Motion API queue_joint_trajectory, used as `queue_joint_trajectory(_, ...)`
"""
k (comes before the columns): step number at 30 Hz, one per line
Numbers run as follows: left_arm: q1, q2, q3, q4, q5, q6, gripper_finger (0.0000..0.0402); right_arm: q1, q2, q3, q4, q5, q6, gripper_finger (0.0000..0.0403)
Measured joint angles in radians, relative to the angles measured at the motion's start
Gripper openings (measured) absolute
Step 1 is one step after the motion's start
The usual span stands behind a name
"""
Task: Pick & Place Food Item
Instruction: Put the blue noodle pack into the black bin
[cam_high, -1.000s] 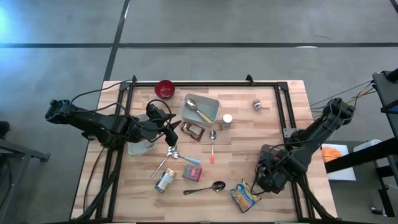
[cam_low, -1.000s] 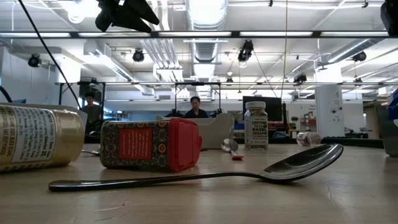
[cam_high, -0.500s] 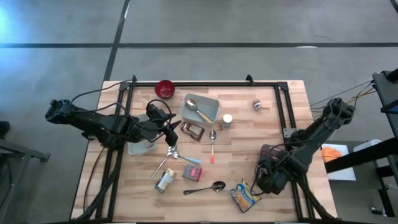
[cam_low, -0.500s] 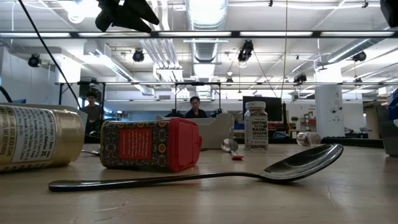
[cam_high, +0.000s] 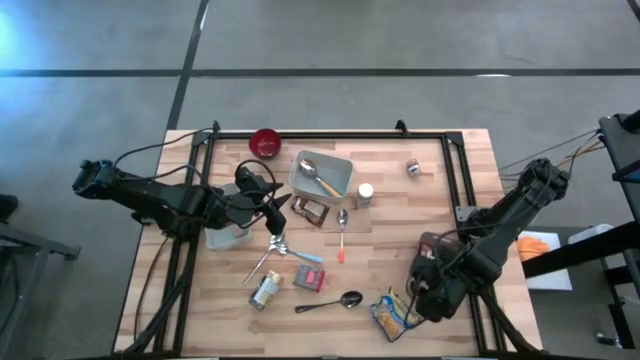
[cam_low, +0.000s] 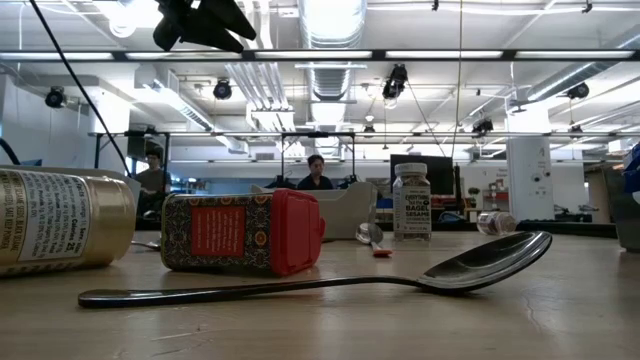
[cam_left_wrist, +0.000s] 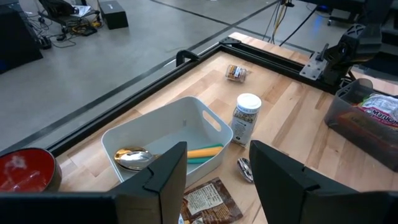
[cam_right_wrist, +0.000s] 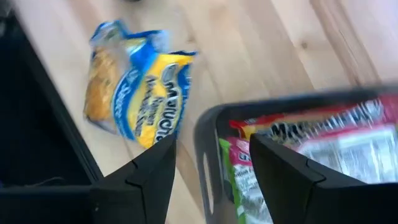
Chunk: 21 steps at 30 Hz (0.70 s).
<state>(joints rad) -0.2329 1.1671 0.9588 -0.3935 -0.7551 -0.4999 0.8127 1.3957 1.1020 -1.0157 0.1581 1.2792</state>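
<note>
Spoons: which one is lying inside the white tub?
The gold-bowled spoon with the orange handle lies in the white tub; the other spoons lie outside it.

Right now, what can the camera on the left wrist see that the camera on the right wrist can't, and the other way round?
Only the left wrist view shows the white bin holding a spoon, the red bowl, the white-capped spice jar and a small jar lying near the table's black frame. Only the right wrist view shows the blue and yellow noodle packet lying on the wood. Both show the dark container of food packets and the wooden table.
</note>
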Motion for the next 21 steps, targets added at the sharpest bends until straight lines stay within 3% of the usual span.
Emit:
queue_joint_trajectory(5, 0.000, 0.000, 0.000, 0.000, 0.000, 0.000, 0.0179, -0.013, 0.033, 0.009, 0.081, 0.002, -0.234, 0.0203)
queue_joint_trajectory(13, 0.000, 0.000, 0.000, 0.000, 0.000, 0.000, 0.0179, -0.104, 0.119, 0.033, 0.135, -0.006, -0.383, 0.0203)
queue_joint_trajectory(21, 0.000, 0.000, 0.000, 0.000, 0.000, 0.000, 0.0179, -0.164, 0.264, 0.100, 0.137, -0.091, -0.529, 0.0203)
